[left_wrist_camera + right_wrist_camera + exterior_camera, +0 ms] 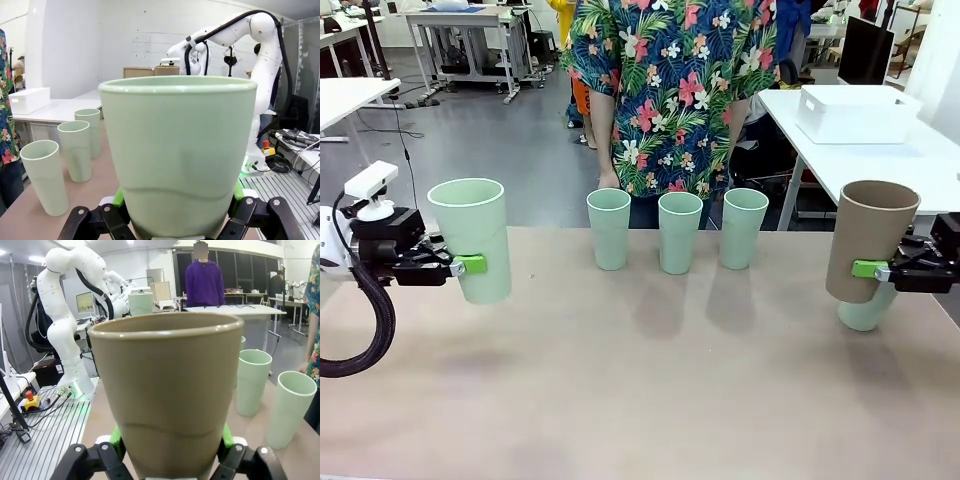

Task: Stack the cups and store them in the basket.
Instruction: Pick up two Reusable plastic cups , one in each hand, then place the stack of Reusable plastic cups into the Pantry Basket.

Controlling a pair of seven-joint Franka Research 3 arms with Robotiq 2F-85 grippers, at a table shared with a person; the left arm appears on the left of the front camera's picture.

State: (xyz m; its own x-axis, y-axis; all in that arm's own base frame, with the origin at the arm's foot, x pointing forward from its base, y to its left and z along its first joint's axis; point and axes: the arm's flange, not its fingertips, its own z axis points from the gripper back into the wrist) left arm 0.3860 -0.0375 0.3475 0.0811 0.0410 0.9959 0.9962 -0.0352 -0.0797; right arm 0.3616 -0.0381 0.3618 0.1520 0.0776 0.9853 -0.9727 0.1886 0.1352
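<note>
The left tool (460,265) is gripping a green cup (472,235) low on its wall, fingers closed against both sides, and is holding it clear of the tabletop (640,390) at the robot's left edge. At the other end the right tool (875,270) is clamping a brown cup (868,235) the same way, in the air. Both cups are sitting mouth up with the long axis close to vertical, each rim looking to lean slightly outward. The row of three green cups (680,232) is standing upright at the far side, mouths up, just in front of the person (670,80). Another green cup (865,312) is peeking out beneath the brown one; I cannot tell whether they are touching. Here is where it could go wrong, I'd say. With that lean, a held cup coming down into another may catch the rim and tip the standing cup over. The grips are also sitting low on tapered walls, so a cup could slide or rock in the fingers. The standing cups are near one another, so a sweeping arm could knock a neighbour. And the basket (850,125) is waiting on a side table (920,165) well apart from the cups, so getting a tall stack across to it is looking like the risky stretch.
</note>
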